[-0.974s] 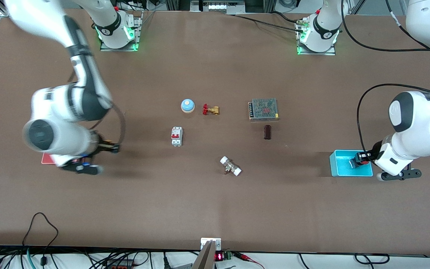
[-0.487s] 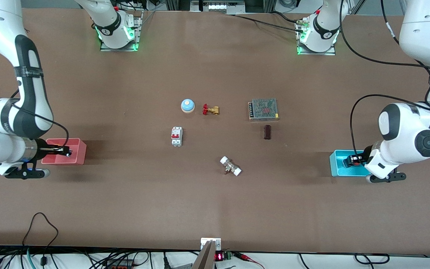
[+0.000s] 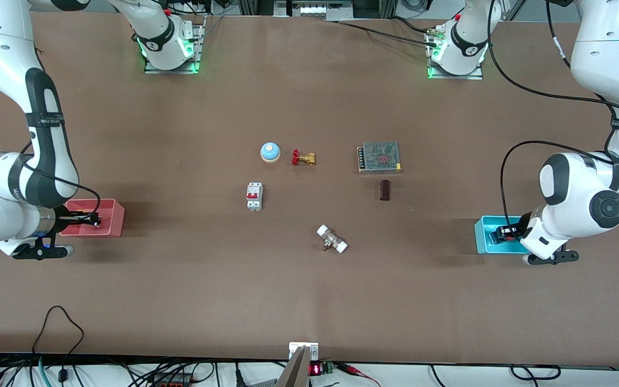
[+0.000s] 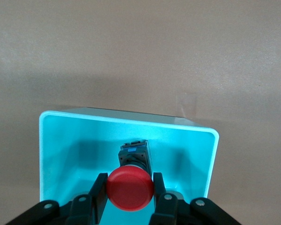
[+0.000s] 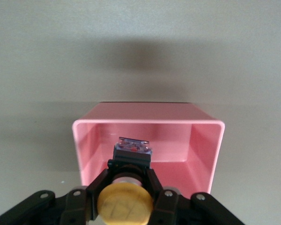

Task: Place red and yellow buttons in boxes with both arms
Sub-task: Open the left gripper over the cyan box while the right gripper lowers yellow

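Left gripper (image 4: 129,199) pinches the red button (image 4: 130,189) by its cap and holds it inside the cyan box (image 4: 210,154), which sits at the left arm's end of the table (image 3: 309,290). Right gripper (image 5: 125,199) pinches the yellow button (image 5: 125,204) just under its cap and holds it above the pink box (image 5: 206,150) at the right arm's end of the table. Between the two boxes lie a white breaker (image 3: 254,195), a blue bell (image 3: 270,152), a brass valve (image 3: 303,158), a mesh-topped power supply (image 3: 379,157), a small dark block (image 3: 384,190) and a white-capped fitting (image 3: 332,238).
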